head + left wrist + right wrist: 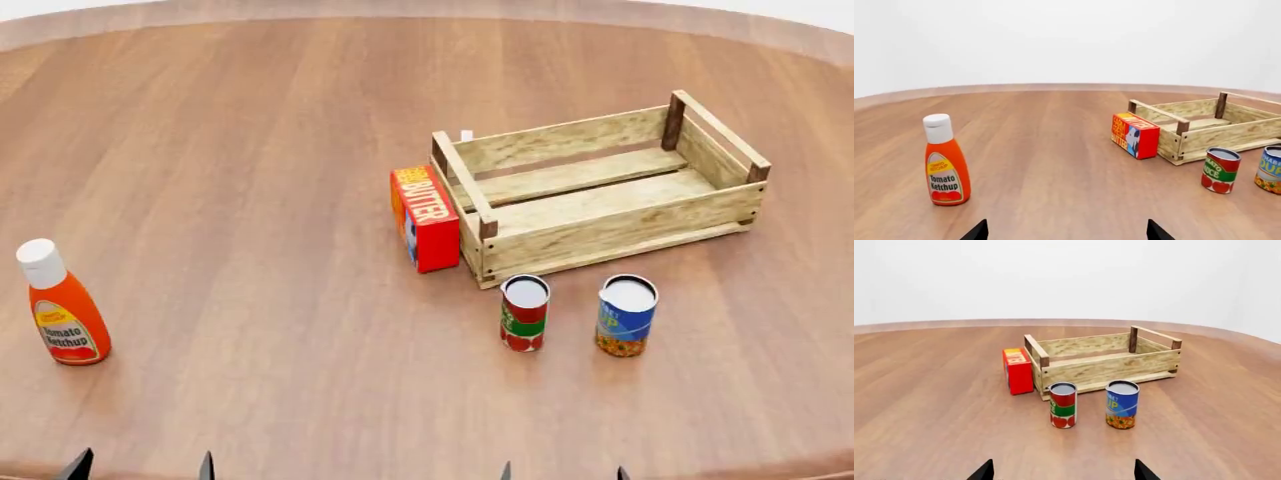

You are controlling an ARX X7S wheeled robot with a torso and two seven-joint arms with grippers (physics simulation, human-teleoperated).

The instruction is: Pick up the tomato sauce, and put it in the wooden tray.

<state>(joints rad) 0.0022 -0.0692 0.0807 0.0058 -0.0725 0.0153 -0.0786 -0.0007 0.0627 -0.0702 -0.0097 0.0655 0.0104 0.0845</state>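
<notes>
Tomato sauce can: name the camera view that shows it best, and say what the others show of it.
The right wrist view: the tomato sauce can stands near centre, side-on, its red label and green band in full. The head view shows it from above, lid and much of its side. The left wrist view has it off to one side, beside the wooden tray.

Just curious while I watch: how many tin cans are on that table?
2. The tomato sauce stands in front of the wooden tray; the blue-and-yellow can stands beside it, apart. None looks hidden.
</notes>
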